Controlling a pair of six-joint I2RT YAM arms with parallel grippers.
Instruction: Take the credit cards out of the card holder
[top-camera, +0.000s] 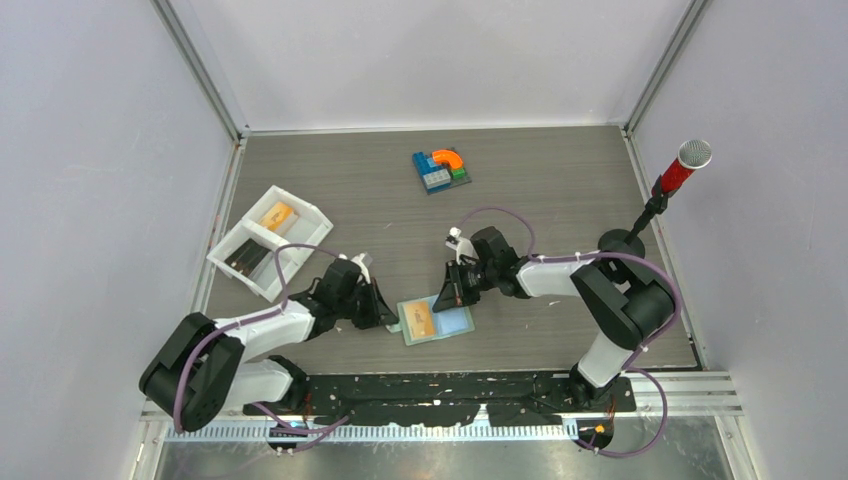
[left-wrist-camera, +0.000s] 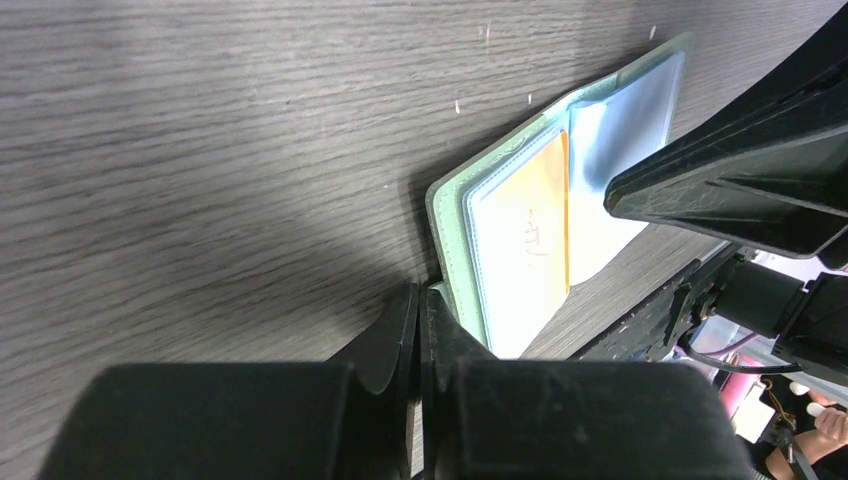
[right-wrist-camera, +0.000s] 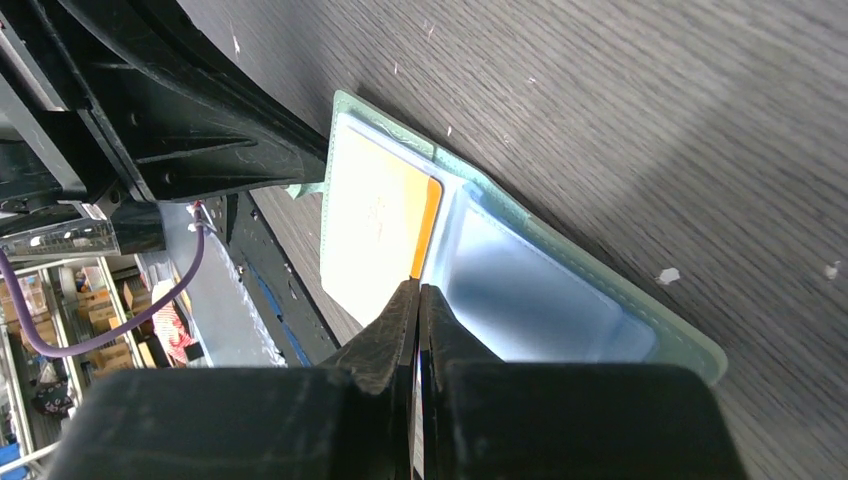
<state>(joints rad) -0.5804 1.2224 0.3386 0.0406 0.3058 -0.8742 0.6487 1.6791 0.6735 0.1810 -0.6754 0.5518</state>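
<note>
Left arm (top-camera: 270, 325) and right arm (top-camera: 560, 275) reached inward from their bases, forearms low; the left gripper (top-camera: 390, 320) and right gripper (top-camera: 443, 302) faced each other, tips apart. Both grippers' jaws were pressed together.

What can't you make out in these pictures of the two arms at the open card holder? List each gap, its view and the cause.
Left wrist: whether the shut left gripper pinches the card holder; its fingers cover the contact.
Right wrist: whether the shut right gripper holds the orange card; its fingertips hide the edge.
Top view: how many cards lie in the white tray; too small.
Both wrists: the card's writing, blurred.
</note>
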